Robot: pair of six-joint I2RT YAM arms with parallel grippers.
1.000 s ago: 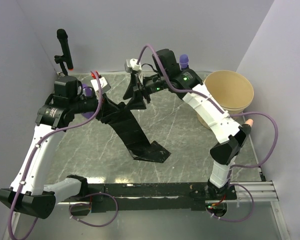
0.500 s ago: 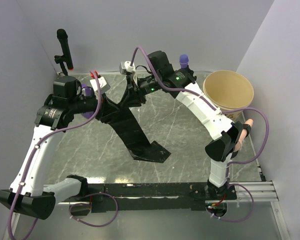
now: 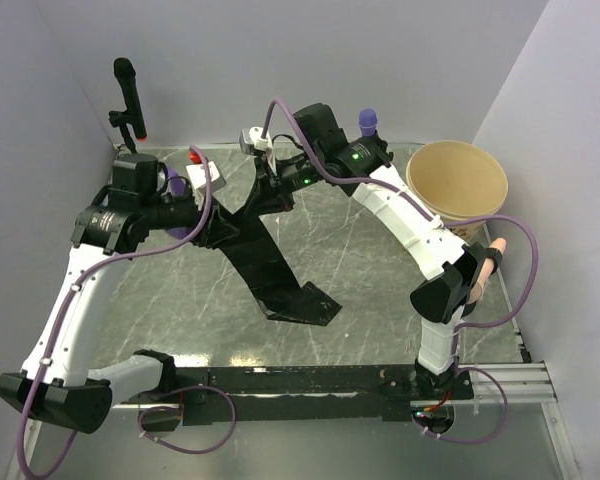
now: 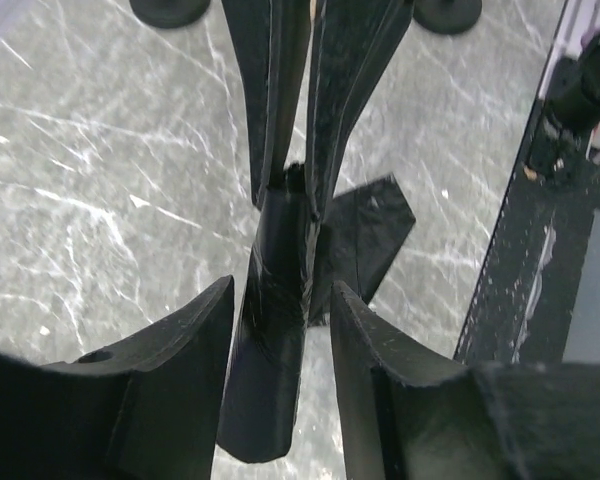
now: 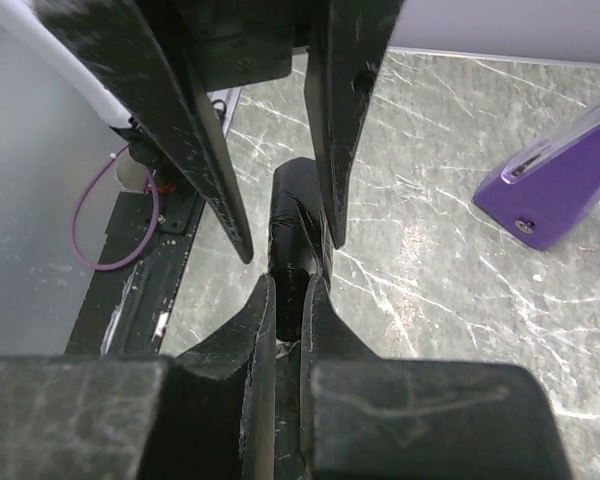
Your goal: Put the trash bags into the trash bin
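Step in hand: judged to be the lift of the trash bag [image 3: 265, 265], not yet the drop into the trash bin [image 3: 450, 200].
Right end effector [image 5: 290, 285]: clenched on the bag's upper end.
Left end effector [image 4: 280, 290]: jaws apart on either side of the same strip, a gap at each side, gripping nothing.
Bag: upper end raised at the rear, lower end lying on the tabletop [image 3: 380, 290] near its centre.
Bin: upright at the far right, well apart from the bag.
Next move: probably the left gripper closing on the floppy film, the right letting go.
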